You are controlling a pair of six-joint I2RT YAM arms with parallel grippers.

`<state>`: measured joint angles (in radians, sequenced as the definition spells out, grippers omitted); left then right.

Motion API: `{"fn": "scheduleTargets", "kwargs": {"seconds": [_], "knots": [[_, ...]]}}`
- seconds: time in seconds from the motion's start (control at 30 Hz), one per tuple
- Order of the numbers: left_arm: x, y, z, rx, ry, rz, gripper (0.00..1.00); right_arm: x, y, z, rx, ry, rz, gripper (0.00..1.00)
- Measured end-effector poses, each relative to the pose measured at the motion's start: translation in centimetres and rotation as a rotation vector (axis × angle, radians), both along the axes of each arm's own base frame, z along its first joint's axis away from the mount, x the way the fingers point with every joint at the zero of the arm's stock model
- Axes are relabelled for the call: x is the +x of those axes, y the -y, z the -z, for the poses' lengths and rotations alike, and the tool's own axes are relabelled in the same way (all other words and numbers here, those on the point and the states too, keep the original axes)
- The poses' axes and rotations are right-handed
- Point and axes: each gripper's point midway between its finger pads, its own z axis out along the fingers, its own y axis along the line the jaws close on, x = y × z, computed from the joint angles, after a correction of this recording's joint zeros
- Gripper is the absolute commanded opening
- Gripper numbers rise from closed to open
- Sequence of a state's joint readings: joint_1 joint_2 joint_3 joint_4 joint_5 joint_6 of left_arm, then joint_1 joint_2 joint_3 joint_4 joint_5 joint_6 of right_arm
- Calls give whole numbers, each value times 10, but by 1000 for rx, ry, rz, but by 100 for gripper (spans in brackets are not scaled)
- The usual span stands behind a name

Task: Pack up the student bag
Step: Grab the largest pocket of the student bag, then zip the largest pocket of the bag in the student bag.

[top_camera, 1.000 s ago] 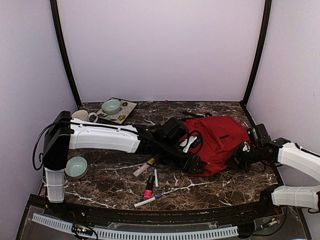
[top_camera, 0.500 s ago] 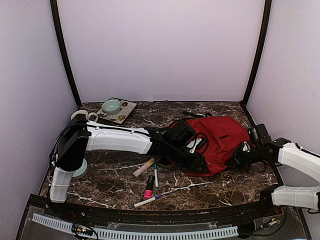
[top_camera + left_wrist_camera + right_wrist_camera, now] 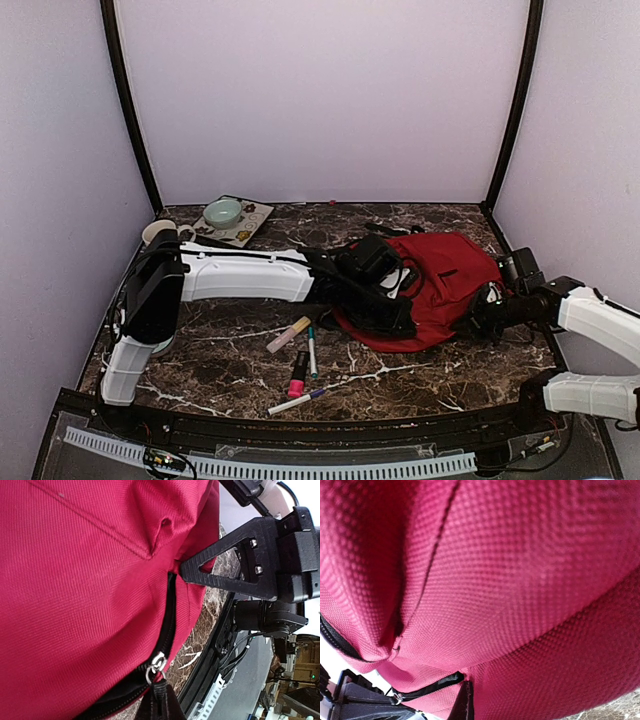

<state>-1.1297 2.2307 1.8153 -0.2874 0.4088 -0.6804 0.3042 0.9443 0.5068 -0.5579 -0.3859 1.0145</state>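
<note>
The student bag [image 3: 447,283] lies flat on the right half of the desk [image 3: 420,375], a red heap with a black strap at its far edge. The left end effector [image 3: 392,285] is reached across from the left and sits over the bag's left part. The right end effector [image 3: 481,309] is pressed against the bag's right, near edge.

In the left wrist view the red fabric [image 3: 75,580] fills most of the picture. The right end effector's black triangular finger [image 3: 225,565] touches it with its tip beside a black zip line that ends at a silver zip pull [image 3: 157,662]. The left end effector's own fingers are closed at the zip pull. The right wrist view is almost wholly red weave [image 3: 520,580] pressed up to the lens. Dark fingertips show at the bottom centre, closed at the end of the zip. What lies inside the bag cannot be seen.

At the back left a tray [image 3: 252,228] carries a pale green bowl [image 3: 223,212], with a white mug [image 3: 163,232] just beside it. A second pale bowl [image 3: 160,346] is mostly hidden under the left arm. Four pens and markers [image 3: 298,372] lie loose on the desk near the front, to the left of the bag.
</note>
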Motion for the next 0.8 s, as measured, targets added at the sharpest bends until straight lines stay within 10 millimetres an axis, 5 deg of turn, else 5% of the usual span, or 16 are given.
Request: {"fn": "scheduleTargets", "kwargs": {"seconds": [0.37, 0.57, 0.8], "knots": [[5, -26, 7, 134, 73, -19, 0, 3, 0, 3, -31, -14, -32, 0], [8, -70, -4, 229, 114, -66, 0, 4, 4, 6, -69, -33, -46, 0], [34, -125, -15, 322, 164, -162, 0, 5, 8, 5, -86, -21, -47, 0]]}}
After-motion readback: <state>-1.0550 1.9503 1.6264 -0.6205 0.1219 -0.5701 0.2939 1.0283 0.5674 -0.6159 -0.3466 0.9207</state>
